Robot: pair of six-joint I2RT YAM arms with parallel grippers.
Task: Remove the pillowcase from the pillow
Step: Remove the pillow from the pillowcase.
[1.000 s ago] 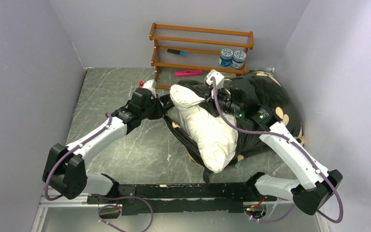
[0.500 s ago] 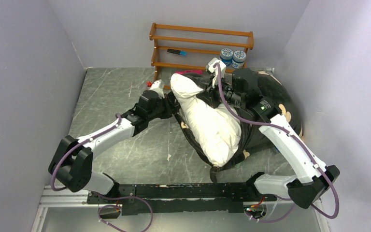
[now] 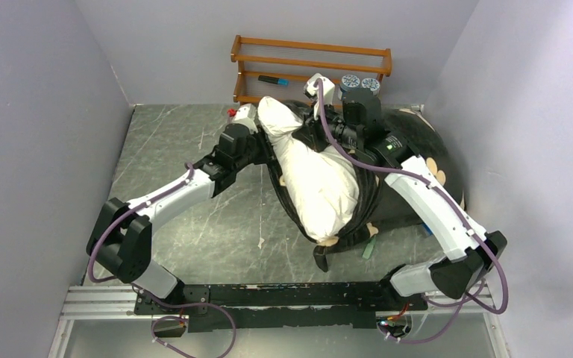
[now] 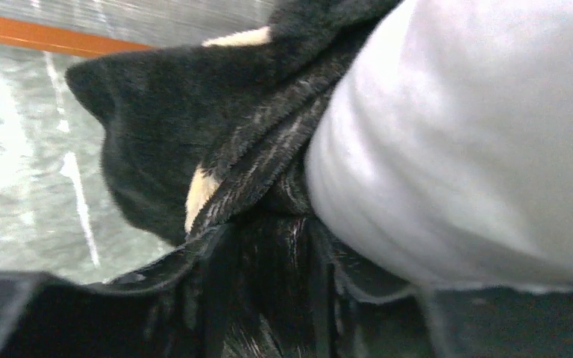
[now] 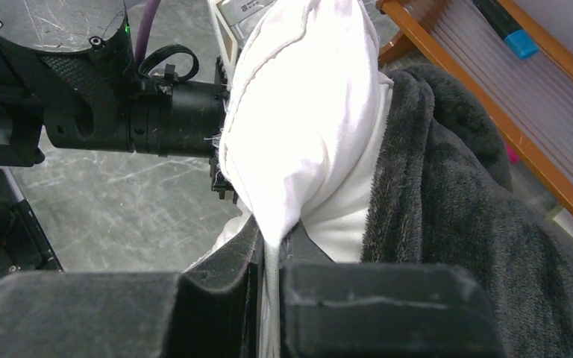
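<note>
Both arms reach farther toward the back wall than a moment ago. The top end of the pillow (image 3: 317, 179) has gone with them, up close to the wooden rack (image 3: 310, 48).

Under it all lies the gray tabletop (image 3: 171, 149). The pillowcase (image 3: 418, 130) is black and fluffy with pale yellow shapes. It is bunched low around the pillow. Most of it sits in a heap behind the right pincer (image 3: 307, 134), under that arm, and a thin strip runs round to the left pincer (image 3: 260, 149). The pillow is white and fat. It lies between the two pincers, mostly out of its cover, with its near end pointing back at the arm bases.

The rack stands just past both pincers. The right pincer is shut tight on a fold of white pillow cloth near the pillow's top end. The left pincer is letting go of the black edge of the pillowcase, right beside the pillow's side.

Two small jars (image 3: 351, 80) sit on the rack just beyond the right pincer. A blue marker (image 3: 272, 79) lies on a shelf past the left pincer. A small red thing (image 3: 231, 112) is fixed to the left pincer.
</note>
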